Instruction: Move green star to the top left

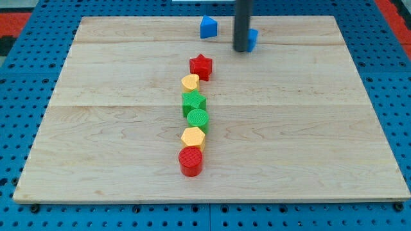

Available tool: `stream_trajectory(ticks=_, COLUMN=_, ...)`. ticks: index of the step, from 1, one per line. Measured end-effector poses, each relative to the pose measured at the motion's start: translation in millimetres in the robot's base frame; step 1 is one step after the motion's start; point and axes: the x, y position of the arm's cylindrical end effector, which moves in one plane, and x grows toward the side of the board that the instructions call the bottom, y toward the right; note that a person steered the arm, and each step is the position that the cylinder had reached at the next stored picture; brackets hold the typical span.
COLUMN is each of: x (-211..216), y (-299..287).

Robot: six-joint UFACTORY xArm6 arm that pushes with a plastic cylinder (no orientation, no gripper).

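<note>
The green star (193,101) lies near the middle of the wooden board (96,128), in a column of blocks. Above it are a yellow heart (190,82) and a red star (201,65). Below it are a green cylinder (198,119), a yellow hexagon (192,137) and a red cylinder (191,160). My tip (242,49) is near the view's top, right of centre, up and to the right of the green star, well apart from it. It stands against a blue block (252,39) partly hidden behind the rod.
A blue triangular block (208,27) sits at the view's top, left of my tip. The board rests on a blue pegboard (26,77).
</note>
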Motion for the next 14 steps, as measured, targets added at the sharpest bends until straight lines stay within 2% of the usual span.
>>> stream_trajectory(ticks=1, x=-32, y=20)
stream_trajectory(ticks=2, x=25, y=20)
stream_trajectory(ticks=3, x=105, y=-4)
stream_trajectory(ticks=4, x=121, y=-69)
stream_trajectory(ticks=5, x=155, y=-84)
stream_trajectory(ticks=6, x=177, y=-135)
stream_trajectory(ticks=7, x=175, y=-216)
stream_trajectory(ticks=9, x=196, y=-158)
stream_trajectory(ticks=10, x=229, y=-184)
stream_trajectory(ticks=11, x=228, y=-265)
stream_trajectory(ticks=12, x=176, y=-256)
stream_trajectory(ticks=13, x=100, y=-243)
stream_trajectory(ticks=14, x=50, y=-243)
